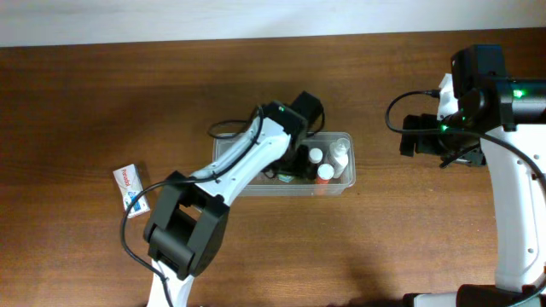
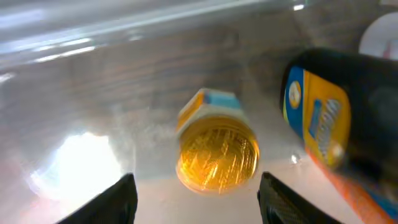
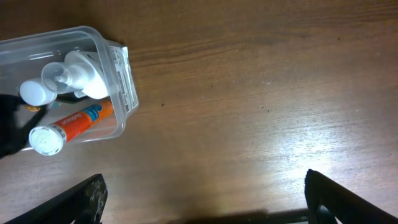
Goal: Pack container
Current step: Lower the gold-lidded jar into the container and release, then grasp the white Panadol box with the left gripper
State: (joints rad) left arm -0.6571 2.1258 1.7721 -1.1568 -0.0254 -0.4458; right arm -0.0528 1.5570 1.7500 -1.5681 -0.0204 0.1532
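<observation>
The clear plastic container (image 1: 345,141) sits mid-table and holds several small items: a clear-capped white bottle (image 1: 339,153), an orange tube with a white cap (image 1: 324,173) and a small white-capped bottle (image 1: 316,156). My left gripper (image 1: 294,162) reaches down inside the container. In the left wrist view its fingers (image 2: 196,205) are open around nothing, just in front of a small jar with a gold lid (image 2: 216,152) lying on the container floor, beside a dark bottle with a blue and yellow label (image 2: 336,118). My right gripper (image 3: 202,199) is open and empty over bare table, right of the container (image 3: 121,74).
A small white box with red and blue print (image 1: 132,188) lies on the table at the left, outside the container. The wooden table (image 1: 409,230) ends at a pale wall along the far edge.
</observation>
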